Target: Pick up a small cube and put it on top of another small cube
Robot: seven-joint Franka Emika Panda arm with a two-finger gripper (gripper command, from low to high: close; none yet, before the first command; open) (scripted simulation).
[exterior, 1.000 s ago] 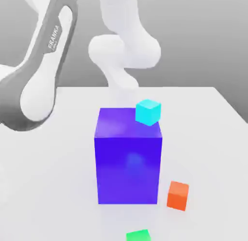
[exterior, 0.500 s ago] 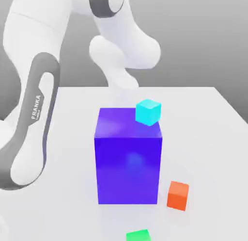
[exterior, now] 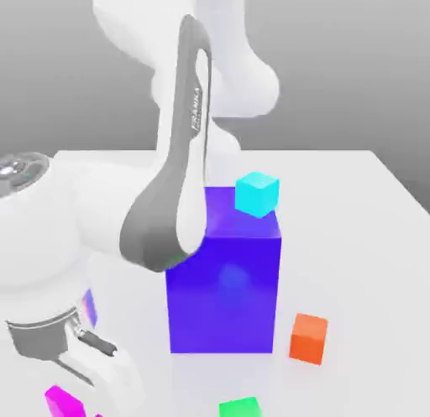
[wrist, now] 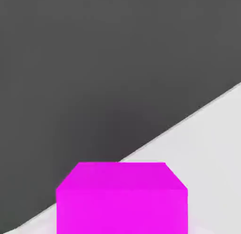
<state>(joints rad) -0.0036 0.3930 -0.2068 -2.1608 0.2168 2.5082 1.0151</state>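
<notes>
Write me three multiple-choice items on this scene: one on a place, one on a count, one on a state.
1. Where does the cyan cube sit?
A. On the big blue block
B. On the table
C. On the orange cube

2. How many small cubes show in the exterior view?
A. Two
B. Four
C. Six

3. The magenta cube is:
A. Stacked on the green cube
B. Resting on the table
C. Lying on the blue block

Answers: 1 A, it rests at the block's top edge. 2 B, cyan, orange, green and magenta. 3 B, the hand view shows it on the white surface.
</notes>
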